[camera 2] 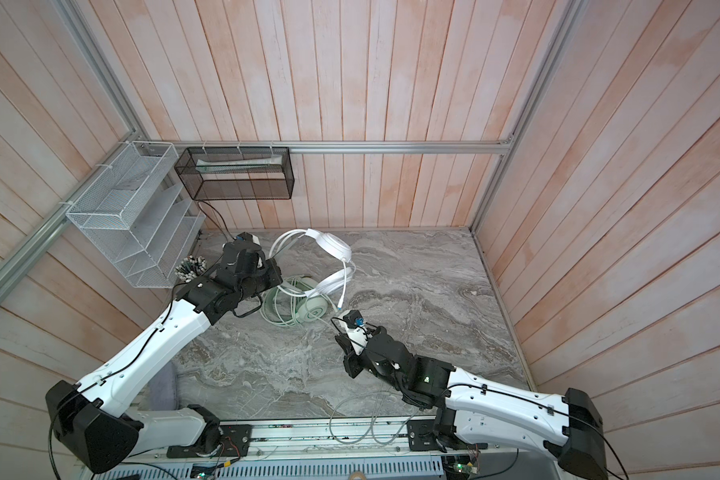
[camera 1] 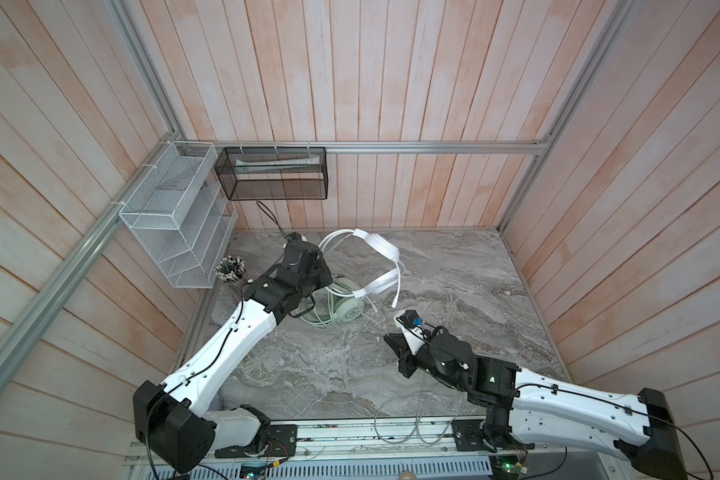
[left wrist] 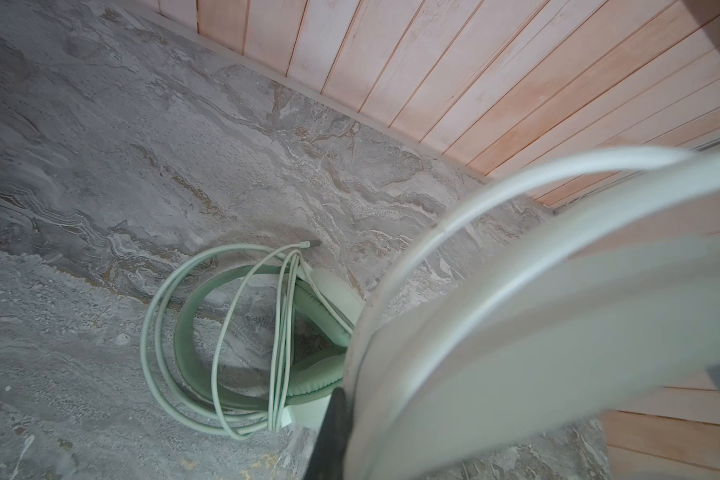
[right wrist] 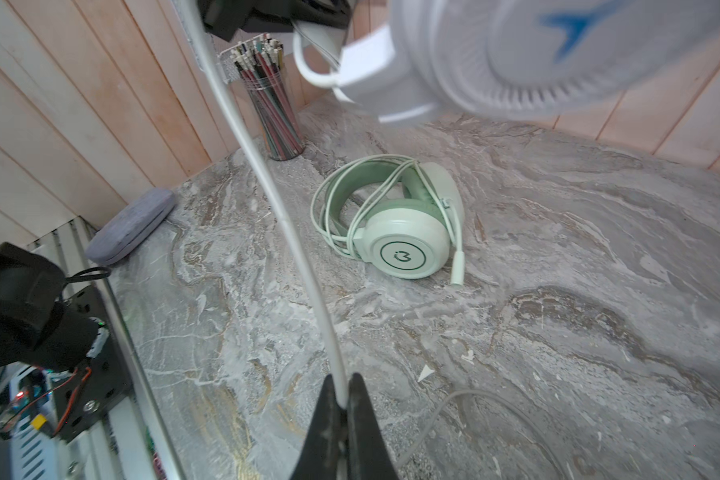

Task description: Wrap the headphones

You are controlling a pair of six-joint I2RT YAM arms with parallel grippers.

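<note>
My left arm [camera 1: 225,345] stretches forward toward the back left corner, elbow low and wrist raised. Its left gripper [camera 1: 323,272] is clamped on the white headset [camera 1: 381,249], holding it up. My right arm [camera 1: 558,407] reaches in low toward the middle, and the right gripper [right wrist: 341,392] is pinched tight on the white cable [right wrist: 292,232].

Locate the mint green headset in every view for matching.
In a top view: mint green headset lies on the table beside the raised white headset.
In a top view: same spot.
Left wrist: mint headband, partly hidden by the white headset.
Right wrist: mint earcup beyond the pinched white cable.
Shared landmark: the white headset.
</note>
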